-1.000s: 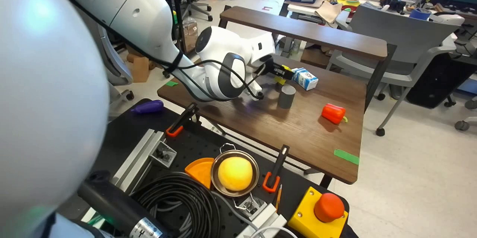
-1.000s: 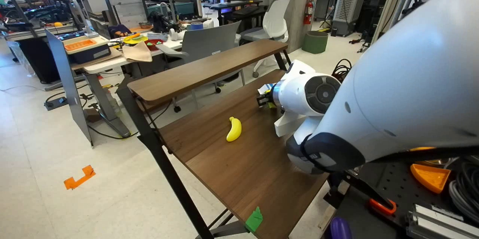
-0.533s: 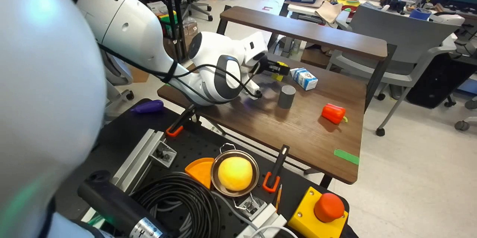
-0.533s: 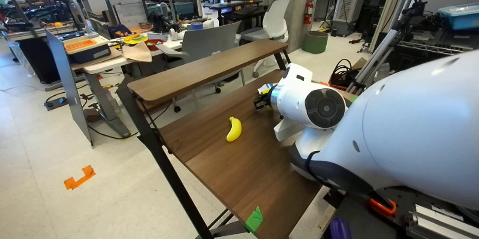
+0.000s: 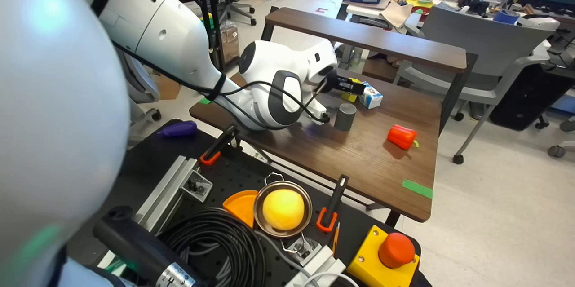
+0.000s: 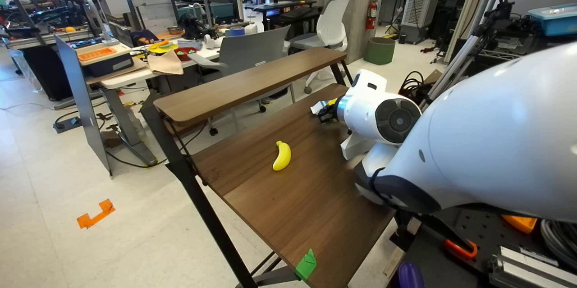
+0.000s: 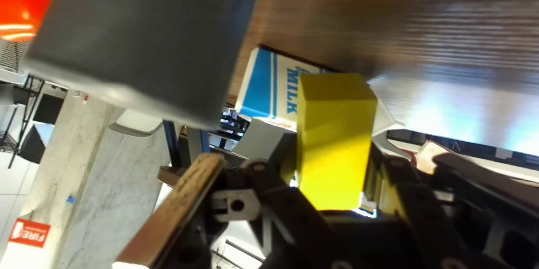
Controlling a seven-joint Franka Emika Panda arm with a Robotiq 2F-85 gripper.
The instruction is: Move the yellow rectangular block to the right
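The yellow rectangular block (image 7: 337, 142) stands between the two fingers of my gripper (image 7: 330, 166) in the wrist view, with its far end sticking out past the fingertips. My gripper (image 5: 359, 88) is shut on it. In an exterior view parts of the yellow block (image 5: 349, 97) show above and below the black finger. A bit of the block (image 6: 332, 102) also shows behind the gripper (image 6: 326, 116) in an exterior view. I cannot tell how high the block is above the table.
A milk carton (image 5: 371, 96) lies just past the block. A grey cylinder (image 5: 345, 117) stands close to the gripper, and a red pepper (image 5: 402, 136) lies farther along the table. A yellow banana (image 6: 282, 156) lies on the table. A raised shelf (image 5: 368, 37) spans the back edge.
In both exterior views my gripper and the block first shifted slightly away from the milk carton, then moved back toward it. The carton, cylinder, pepper and banana have stayed put.
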